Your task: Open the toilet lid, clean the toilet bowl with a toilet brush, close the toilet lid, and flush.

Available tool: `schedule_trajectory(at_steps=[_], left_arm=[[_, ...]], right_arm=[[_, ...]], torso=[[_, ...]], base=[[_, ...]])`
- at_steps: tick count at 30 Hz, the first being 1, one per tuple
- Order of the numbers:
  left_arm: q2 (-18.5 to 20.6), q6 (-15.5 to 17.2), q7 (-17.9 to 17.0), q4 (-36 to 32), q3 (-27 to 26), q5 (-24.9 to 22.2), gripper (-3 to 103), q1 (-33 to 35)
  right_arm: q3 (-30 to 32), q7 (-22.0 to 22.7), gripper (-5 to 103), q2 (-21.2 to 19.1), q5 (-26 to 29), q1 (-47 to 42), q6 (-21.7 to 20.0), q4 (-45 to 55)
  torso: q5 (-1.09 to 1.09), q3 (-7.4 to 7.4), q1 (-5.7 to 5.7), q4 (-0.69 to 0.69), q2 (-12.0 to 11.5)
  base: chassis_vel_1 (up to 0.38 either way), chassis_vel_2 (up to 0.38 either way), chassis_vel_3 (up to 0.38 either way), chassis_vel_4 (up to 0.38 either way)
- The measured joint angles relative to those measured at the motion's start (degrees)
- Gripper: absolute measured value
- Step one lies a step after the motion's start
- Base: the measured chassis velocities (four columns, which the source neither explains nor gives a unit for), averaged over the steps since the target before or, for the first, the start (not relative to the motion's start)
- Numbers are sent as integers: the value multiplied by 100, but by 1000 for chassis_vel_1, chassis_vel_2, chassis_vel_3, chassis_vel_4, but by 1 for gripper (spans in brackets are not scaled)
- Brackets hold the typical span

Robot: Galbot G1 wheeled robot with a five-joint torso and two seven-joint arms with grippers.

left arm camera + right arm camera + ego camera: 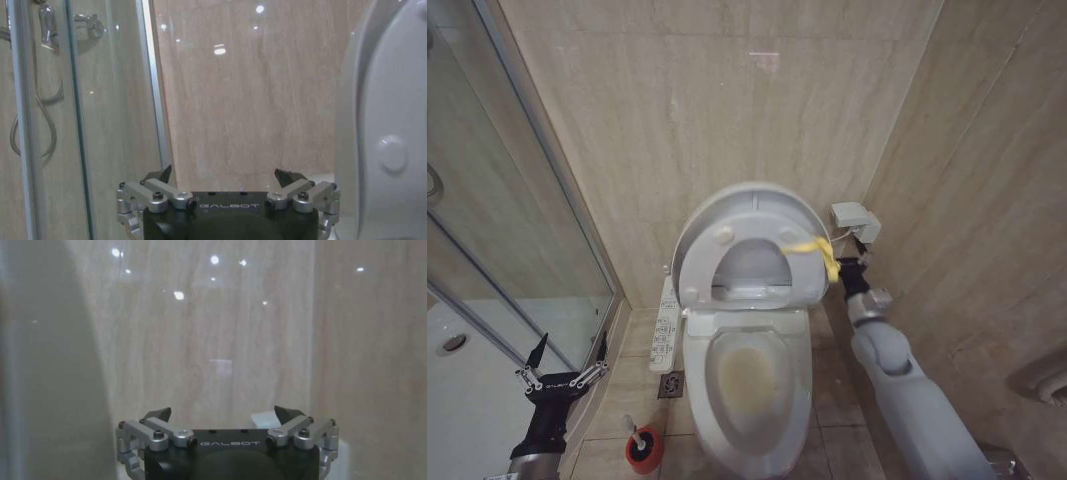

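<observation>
At the far left stands the glass shower screen (517,200), with the white shower tray (467,400) behind it; in the left wrist view a shower hose (37,125) hangs behind the same glass. Near the screen's lower edge the left gripper (567,351) hovers low, its two dark fingers spread wide apart with nothing between them; the left wrist view shows the same gap between its fingertips, facing the tiled wall (247,90). Just right of that gripper and nearer, the toilet brush (634,430) stands in its red holder cup (645,450) on the floor, beside the near left of the toilet; a slim control panel (665,330) lies along the toilet's left side, and a small floor drain (672,384) sits between the panel and the cup. In the middle, the toilet bowl (747,385) is uncovered, with yellowish staining on its inner surface; behind it the toilet lid (747,195) stands upright against the far wall, and the seat ring (702,255) leans raised in front of it, a yellow strap (817,250) tied at its right edge. To the right, the right arm (897,370) reaches up toward that strap, close beside a small white box (855,218) on the wall; the right gripper (223,415) shows in its wrist view with fingers well apart and empty, facing the tiled wall.
</observation>
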Motion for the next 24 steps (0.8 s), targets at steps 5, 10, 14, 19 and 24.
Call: schedule_trajectory(at_steps=[5,10,14,19,24], left_arm=[[0,0,0,0,0,0,100,0],[0,0,0,0,0,0,100,0],[0,0,0,0,0,0,100,0],[0,0,0,0,0,0,100,0],[0,0,0,0,0,0,100,0]], right_arm=[[245,27,100,-68,66,-773,14,641],[374,111,100,-24,54,-1505,45,1185],[454,179,100,65,-4,-1851,18,1467],[569,222,100,186,-107,-2218,-27,1689],[716,285,100,267,-138,-2525,-27,1874]], torso=[[-1,0,0,2,0],[0,0,0,0,0],[-1,0,0,1,0],[0,0,0,3,0],[-1,0,0,2,0]], base=[[0,0,0,0],[0,0,0,0],[0,0,0,0],[0,0,0,0],[0,0,0,0]])
